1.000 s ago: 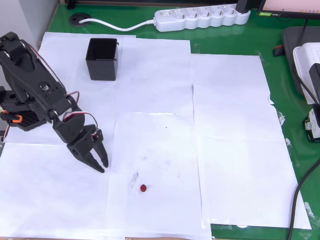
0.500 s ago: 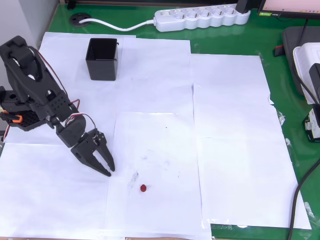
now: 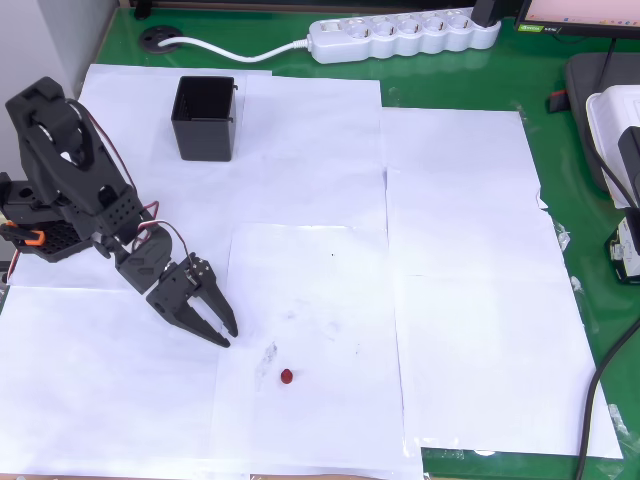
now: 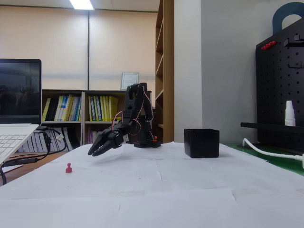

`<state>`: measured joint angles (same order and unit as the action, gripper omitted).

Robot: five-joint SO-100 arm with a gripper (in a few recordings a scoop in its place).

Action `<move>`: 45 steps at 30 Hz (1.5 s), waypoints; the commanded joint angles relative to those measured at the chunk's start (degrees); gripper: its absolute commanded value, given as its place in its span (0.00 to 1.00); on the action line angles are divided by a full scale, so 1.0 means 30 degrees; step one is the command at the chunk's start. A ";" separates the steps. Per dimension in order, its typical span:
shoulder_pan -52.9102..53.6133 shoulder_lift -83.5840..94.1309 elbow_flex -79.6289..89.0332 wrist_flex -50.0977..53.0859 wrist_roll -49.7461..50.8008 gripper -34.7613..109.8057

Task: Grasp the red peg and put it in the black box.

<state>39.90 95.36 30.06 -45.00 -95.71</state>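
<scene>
The overhead view showed the layout flat. The hand point(image 3: 226, 332) pointed down and to the right over the white paper point(image 3: 460, 250) that covered the green worktop point(image 3: 560, 160). Its two fingers stood a little apart, with a narrow gap between the tips, and they held nothing. The peg point(image 3: 287, 376) lay on the paper in front of the hand, lower and to the right of the tips, near them but clearly apart. The box point(image 3: 205, 117) stood behind the hand, well apart, near the top of the paper and beyond the arm's base point(image 3: 40, 225). A white power strip point(image 3: 405, 33) lay along the far edge of the worktop.

The fixed view, from low at the side, gave the height, which the overhead view could not give. There the hand point(image 4: 91, 153) hung above the paper without touching it, tilted down to the left. The peg point(image 4: 69, 167) stood upright on the paper, lower and to the left of the tips. The box point(image 4: 202, 142) stood to the right of the arm, open at the top. This view also showed a laptop point(image 4: 16, 114) at the left edge and a black pegboard point(image 4: 280, 85) at the right.
</scene>
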 commanded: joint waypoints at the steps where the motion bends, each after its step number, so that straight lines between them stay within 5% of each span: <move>1: 0.0322 0.0264 0.0352 -0.0967 -0.0352 0.34; 12: 0.0967 0.2373 0.2197 -0.1260 -0.0557 0.46; 45: 0.1670 0.8467 0.9375 -0.1055 -0.0352 0.45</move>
<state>44.47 119.44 55.02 -48.25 -96.59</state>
